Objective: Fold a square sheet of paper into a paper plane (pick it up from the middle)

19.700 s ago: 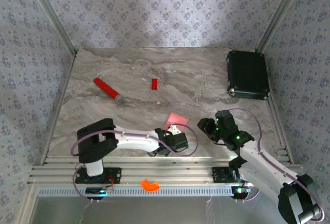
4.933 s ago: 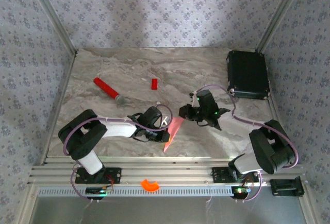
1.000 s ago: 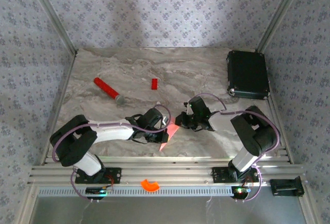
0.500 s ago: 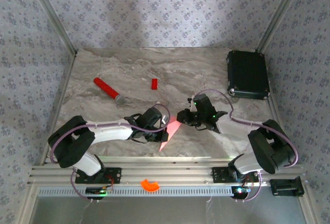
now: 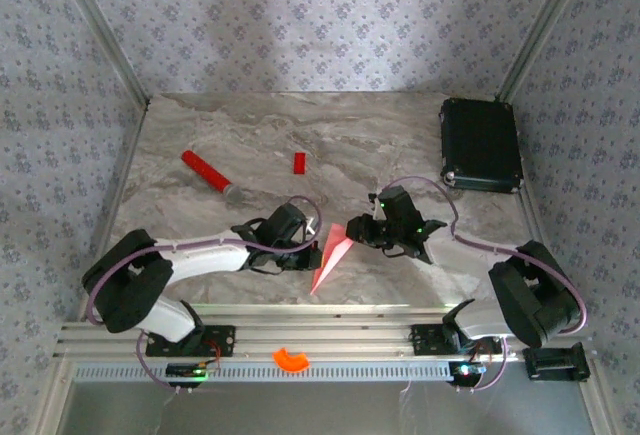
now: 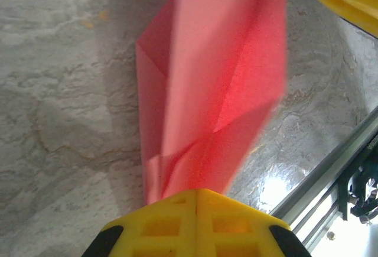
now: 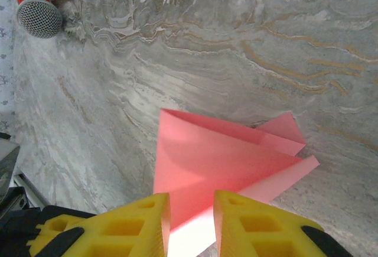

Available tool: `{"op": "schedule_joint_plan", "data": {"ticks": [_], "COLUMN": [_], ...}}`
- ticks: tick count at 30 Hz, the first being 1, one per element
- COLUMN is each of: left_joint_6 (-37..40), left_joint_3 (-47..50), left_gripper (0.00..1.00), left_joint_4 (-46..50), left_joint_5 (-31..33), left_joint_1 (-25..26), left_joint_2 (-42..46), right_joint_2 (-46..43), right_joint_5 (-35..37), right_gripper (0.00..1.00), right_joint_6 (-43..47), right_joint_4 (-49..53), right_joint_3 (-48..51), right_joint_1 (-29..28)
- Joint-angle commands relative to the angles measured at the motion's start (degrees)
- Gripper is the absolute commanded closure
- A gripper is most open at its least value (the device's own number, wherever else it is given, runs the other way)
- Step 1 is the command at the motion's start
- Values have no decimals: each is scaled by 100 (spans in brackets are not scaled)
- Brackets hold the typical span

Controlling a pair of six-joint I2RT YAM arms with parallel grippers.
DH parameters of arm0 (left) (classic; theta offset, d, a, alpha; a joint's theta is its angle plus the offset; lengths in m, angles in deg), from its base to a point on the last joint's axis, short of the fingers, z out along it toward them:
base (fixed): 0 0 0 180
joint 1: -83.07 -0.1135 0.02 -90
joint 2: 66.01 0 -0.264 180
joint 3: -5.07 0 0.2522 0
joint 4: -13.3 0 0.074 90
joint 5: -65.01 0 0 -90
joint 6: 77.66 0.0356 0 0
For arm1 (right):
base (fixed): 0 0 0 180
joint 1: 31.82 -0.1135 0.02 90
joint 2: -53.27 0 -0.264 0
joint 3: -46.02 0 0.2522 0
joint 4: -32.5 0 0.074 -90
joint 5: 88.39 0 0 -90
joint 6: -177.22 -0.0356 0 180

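Sheet of paper (image 5: 330,255): thin, salmon-pink, folded into a narrow creased shape with a point. It sits at the centre front of the grey marbled table top (image 5: 250,125), between the two arms. In the top view it runs slantwise, with its point toward the near edge and its wide end up between the grippers.

Left wrist view: the paper (image 6: 212,91) stretches away from the camera over the table, with layered flaps and diagonal creases showing.

Left gripper (image 5: 312,245): the yellow fingers are pressed together (image 6: 196,195) and pinch the near end of the paper.

Right wrist view: the paper (image 7: 218,162) spreads out as overlapping triangular flaps.

Right gripper (image 5: 352,233): it comes in from the other side at the wide end. Its yellow fingers (image 7: 192,210) stand apart with a clear gap. The paper's edge passes into that gap but is not clamped.

Further out:
- A red cylindrical stick with a grey mesh tip (image 5: 208,175) lies at the far left of the table. Its tip also shows in the right wrist view (image 7: 35,3).
- A small red block (image 5: 299,162) lies beyond the paper, well apart from it.
- A black rectangular case (image 5: 482,145) sits in the far right corner.
- A small orange curved piece (image 5: 292,359) rests on the metal rail at the front.
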Motion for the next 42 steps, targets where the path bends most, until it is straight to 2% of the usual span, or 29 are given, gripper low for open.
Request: {"op": "schedule_joint_plan", "data": {"ticks": [1, 15, 23, 32, 34, 42], "left_joint_6": [-122, -705, -1085, -1134, -1140, -816], "left_joint_3": [106, 434, 522, 555, 515, 287], "left_gripper": [93, 78, 71, 59, 59, 58], "left_joint_4": [-195, -1397, -2032, -2121, -2187, -1815], "left_joint_5": [-20, -856, -1095, -1371, -1534, -1409], "left_joint_1": [-101, -429, -603, -866, -899, -910], "left_joint_2": [189, 37, -42, -159, -339, -504], "right_joint_2": [-107, -159, -147, -168, -172, -276], "right_joint_5": [95, 201, 227, 275, 278, 328], "right_gripper": [73, 70, 69, 69, 68, 66], "right_joint_6": [-56, -146, -164, -243, -273, -318], "right_joint_4": [77, 78, 112, 203, 181, 230], "right_joint_3": [52, 89, 57, 78, 109, 178], "right_joint_1": [-22, -146, -180, -245, -261, -307]}}
